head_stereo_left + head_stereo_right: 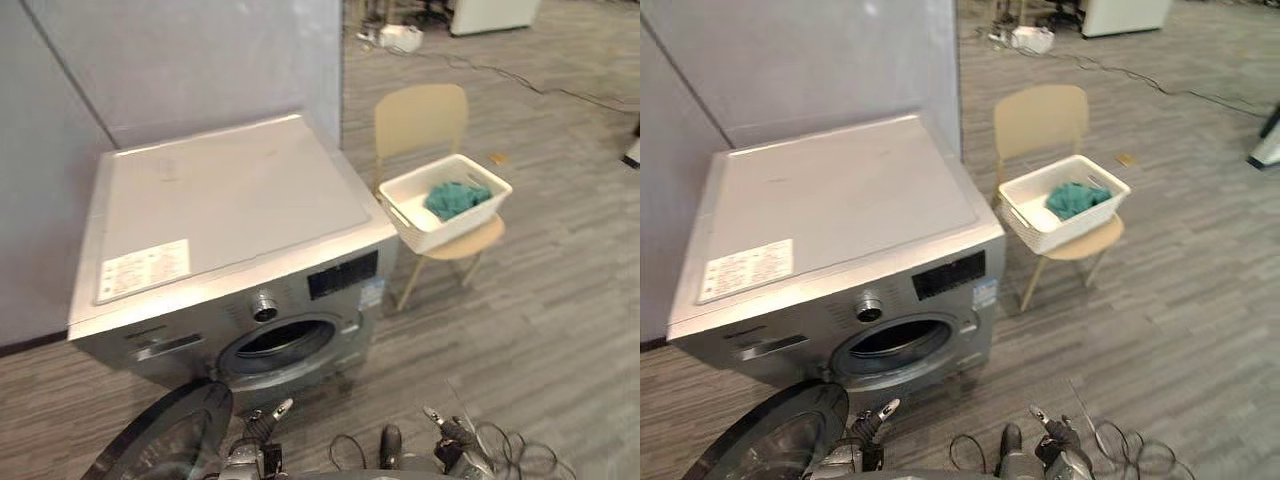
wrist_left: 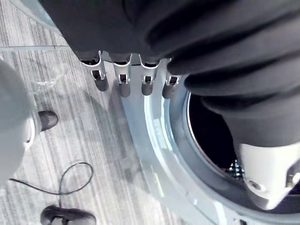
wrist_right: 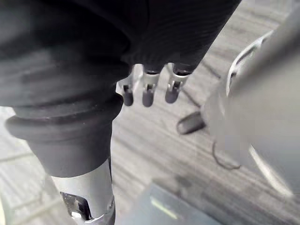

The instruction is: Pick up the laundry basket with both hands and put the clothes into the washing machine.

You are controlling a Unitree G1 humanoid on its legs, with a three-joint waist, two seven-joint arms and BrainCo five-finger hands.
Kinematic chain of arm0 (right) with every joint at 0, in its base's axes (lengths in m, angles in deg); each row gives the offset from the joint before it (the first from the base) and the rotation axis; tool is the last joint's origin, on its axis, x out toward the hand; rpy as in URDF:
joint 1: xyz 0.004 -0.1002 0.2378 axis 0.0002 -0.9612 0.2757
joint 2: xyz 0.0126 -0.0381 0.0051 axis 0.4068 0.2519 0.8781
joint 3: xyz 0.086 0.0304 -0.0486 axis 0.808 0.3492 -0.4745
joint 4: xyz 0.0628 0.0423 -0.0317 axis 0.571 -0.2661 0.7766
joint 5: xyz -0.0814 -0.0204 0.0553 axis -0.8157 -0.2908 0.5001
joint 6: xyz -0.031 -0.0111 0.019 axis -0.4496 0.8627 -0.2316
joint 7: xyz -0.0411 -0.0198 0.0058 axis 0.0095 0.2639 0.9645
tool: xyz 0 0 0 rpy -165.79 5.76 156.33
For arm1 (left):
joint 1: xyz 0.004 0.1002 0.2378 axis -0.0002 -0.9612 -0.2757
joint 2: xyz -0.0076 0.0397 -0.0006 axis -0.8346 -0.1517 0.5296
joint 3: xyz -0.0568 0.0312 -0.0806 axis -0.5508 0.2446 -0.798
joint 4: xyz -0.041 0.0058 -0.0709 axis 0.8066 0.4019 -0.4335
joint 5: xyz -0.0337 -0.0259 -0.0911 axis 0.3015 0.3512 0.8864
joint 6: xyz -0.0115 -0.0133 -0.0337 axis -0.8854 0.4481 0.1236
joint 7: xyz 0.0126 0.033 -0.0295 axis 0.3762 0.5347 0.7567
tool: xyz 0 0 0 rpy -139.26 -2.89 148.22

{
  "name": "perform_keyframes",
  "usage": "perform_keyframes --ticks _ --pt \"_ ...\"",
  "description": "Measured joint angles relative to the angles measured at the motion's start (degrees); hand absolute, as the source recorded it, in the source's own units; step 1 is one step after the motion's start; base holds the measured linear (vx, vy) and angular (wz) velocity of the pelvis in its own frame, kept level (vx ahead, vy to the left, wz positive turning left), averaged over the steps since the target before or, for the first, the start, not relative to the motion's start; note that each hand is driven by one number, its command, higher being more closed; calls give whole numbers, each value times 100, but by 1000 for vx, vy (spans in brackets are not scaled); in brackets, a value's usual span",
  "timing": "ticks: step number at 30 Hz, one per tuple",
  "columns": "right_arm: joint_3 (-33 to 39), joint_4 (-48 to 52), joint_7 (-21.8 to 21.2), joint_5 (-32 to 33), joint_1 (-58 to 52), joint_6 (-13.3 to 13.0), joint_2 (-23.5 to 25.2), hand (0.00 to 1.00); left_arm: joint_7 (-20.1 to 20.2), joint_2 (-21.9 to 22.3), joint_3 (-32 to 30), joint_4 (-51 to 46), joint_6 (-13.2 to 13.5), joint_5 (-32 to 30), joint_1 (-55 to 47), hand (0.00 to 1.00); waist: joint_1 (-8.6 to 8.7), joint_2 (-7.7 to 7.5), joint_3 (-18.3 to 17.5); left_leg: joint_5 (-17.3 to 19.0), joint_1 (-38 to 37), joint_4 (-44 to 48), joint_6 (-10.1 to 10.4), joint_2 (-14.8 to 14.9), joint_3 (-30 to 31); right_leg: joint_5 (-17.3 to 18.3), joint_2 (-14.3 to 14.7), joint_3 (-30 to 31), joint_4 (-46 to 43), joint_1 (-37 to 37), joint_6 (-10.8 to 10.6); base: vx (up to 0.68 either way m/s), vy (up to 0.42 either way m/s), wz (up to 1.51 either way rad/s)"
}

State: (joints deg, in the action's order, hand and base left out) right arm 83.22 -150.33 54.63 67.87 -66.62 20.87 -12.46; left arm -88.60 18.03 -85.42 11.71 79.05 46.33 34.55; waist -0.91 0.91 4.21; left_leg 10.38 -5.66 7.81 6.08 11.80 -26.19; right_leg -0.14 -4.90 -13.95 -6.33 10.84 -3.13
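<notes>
Left hand (image 1: 270, 415) and right hand (image 1: 447, 428): slack-fingered, empty, low before the washing machine (image 1: 230, 200) with its door (image 1: 170, 440) swung open. Well apart from both, on the tan chair (image 1: 420, 115) beside the machine: white slotted laundry basket (image 1: 440, 232), crumpled teal cloth (image 1: 455, 198) inside. Probably light, fairly stiff, slick plastic; best taken at the cut-out handles in the two short ends, kept level.

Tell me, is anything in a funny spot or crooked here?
The white laundry basket sits crooked on the beige chair, turned at an angle and seeming to overhang the seat. The teal clothes lie inside; nothing has spilled.
</notes>
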Motion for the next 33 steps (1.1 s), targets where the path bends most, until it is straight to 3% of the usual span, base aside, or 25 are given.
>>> perform_keyframes --ticks 2,3,4,6,7,8,9,10,11,12,13,14,15,17,20,22,23,24,25,26,28,30,32,33 --pt "17 -203 0 -3 -144 70 -81 0 2 -154 177 0 0 -49 -32 0 -27 -58 -46 31 -40 -211 44 1 12 -109 173 13 442 -130 -106 -26 -65 -42" --pt "59 -334 -3 -7 -157 128 -123 0 -9 -215 181 -2 -3 -101 -79 0 3 21 -46 41 -36 -300 45 136 41 -74 181 -4 308 -64 33 36 -48 -36" --pt "87 -337 -11 0 -159 149 -109 0 -16 -262 182 -2 -5 -100 -80 0 39 -53 -21 60 -77 -298 87 129 96 -48 173 3 136 -46 64 116 -59 -26" --pt "79 -358 -7 -24 -185 148 -164 0 -26 -370 181 5 -18 -98 -97 0 13 47 66 114 -201 -210 202 267 249 -13 346 -53 172 -231 106 127 -91 0" --pt "47 -358 -9 -43 -183 133 -215 0 -36 -347 181 2 -23 -93 -111 0 24 145 58 164 -246 53 313 573 292 151 596 -187 147 -373 253 217 -138 6" --pt "-43 -373 -5 -76 -131 107 -197 0 -43 -435 185 -8 -17 -96 -106 0 8 144 77 134 -125 634 388 745 455 289 675 -158 40 -379 322 198 -101 2" --pt "-166 -392 -7 -99 -122 106 -187 0 -52 -468 194 -21 -18 -97 -104 0 5 93 81 104 66 1083 317 830 587 347 694 -150 -20 -386 377 242 -192 -17" --pt "-427 -366 -17 -133 -21 44 -211 0 -103 -503 199 -19 -39 -100 -125 0 6 1 114 -171 690 2412 -455 943 1021 414 703 -78 -184 -471 485 192 -216 -24" --pt "-493 -364 -7 -139 33 30 -242 0 -127 -476 200 -21 -39 -99 -118 0 1 -24 180 -382 874 2889 -788 932 1231 424 682 18 -240 -542 511 264 -257 -42" --pt "-629 -292 2 -185 103 21 -295 0 -141 -436 203 -129 -17 -87 -95 0 -36 -1 303 -581 1189 3665 -901 835 1702 438 686 232 -408 -638 573 153 -113 -45" --pt "-687 -240 14 -202 147 12 -350 0 -146 -379 211 -132 2 -89 -110 0 -71 22 357 -392 1281 3892 -666 633 1985 498 690 362 -497 -648 663 173 -67 -86" --pt "-864 -194 10 -230 238 -34 -459 0 -147 -310 266 -172 24 -85 -120 0 -128 152 389 -27 1419 4017 -265 48 2459 576 694 623 -569 -671 685 220 -21 -120" --pt "-1017 -198 -2 -271 392 -45 -510 0 -148 -240 305 -263 42 -75 -194 0 -174 248 406 214 1533 3829 -52 -458 2713 668 721 903 -541 -681 597 197 -3 -133" --pt "-1251 -194 -13 -405 509 -54 -479 0 -142 -237 279 -304 92 -74 -238 0 -194 319 406 298 1672 3075 -150 -803 2657 659 795 1011 -424 -750 540 198 13 -117" --pt "-1474 76 -12 -461 492 -41 -244 0 -132 -94 -116 -361 99 -68 -215 0 -317 318 468 264 1760 1741 -191 -962 2533 840 884 1199 -409 -1018 554 257 44 -81" --pt "-1554 158 -20 -522 490 -59 -200 0 -123 -43 -290 -362 98 -32 -253 0 -360 312 402 -120 1646 1360 -488 -1140 2761 1238 887 1448 -580 -1066 453 249 116 -61" --pt "-1687 230 -29 -628 471 -73 -140 0 -127 25 -579 -344 -66 137 -245 0 -405 325 327 -77 1546 1352 -701 -1222 2670 1515 829 1624 -837 -1068 398 313 176 -45" --pt "-1734 288 -43 -674 440 -83 -124 0 -56 78 -756 -349 -214 300 -242 0 -415 257 295 -37 1448 1247 -758 -1298 2520 1662 694 1645 -1171 -993 290 319 161 -20" --pt "-1755 383 -58 -680 348 -81 -60 0 127 30 -818 -334 -398 443 -199 0 -414 156 288 -27 1372 1098 -776 -1408 2492 1712 553 1602 -1790 -751 197 362 103 18" --pt "-1869 495 -115 -685 279 -79 26 0 267 4 -866 -349 -491 543 -184 0 -457 86 298 -40 1308 988 -815 -1455 2481 1777 438 1566 -2963 -313 42 270 25 31" --pt "-1931 494 -195 -702 227 -23 207 0 87 9 -1157 -316 -662 947 -118 0 -500 -6 368 -51 899 857 -845 -1466 2491 1404 199 1591 -5072 229 -210 259 -61 23" --pt "-1907 611 -269 -784 148 -16 214 0 -261 -100 -1252 -239 -750 1162 -150 0 -463 -84 414 -11 525 814 -815 -1377 2507 1401 -115 1554 -6023 446 -243 214 -227 23" --pt "-1610 673 -262 -880 60 -37 157 0 -303 -309 -937 -259 -647 794 -397 0 -462 -115 415 111 342 804 -617 -1155 2578 1418 -521 1434 -5907 670 -212 129 -330 17" --pt "-1308 681 -253 -881 37 -41 98 0 -390 -365 -720 -316 -578 652 -480 0 -460 -62 438 247 270 819 -438 -950 2646 1416 -799 1388 -5506 763 -216 47 -421 17"
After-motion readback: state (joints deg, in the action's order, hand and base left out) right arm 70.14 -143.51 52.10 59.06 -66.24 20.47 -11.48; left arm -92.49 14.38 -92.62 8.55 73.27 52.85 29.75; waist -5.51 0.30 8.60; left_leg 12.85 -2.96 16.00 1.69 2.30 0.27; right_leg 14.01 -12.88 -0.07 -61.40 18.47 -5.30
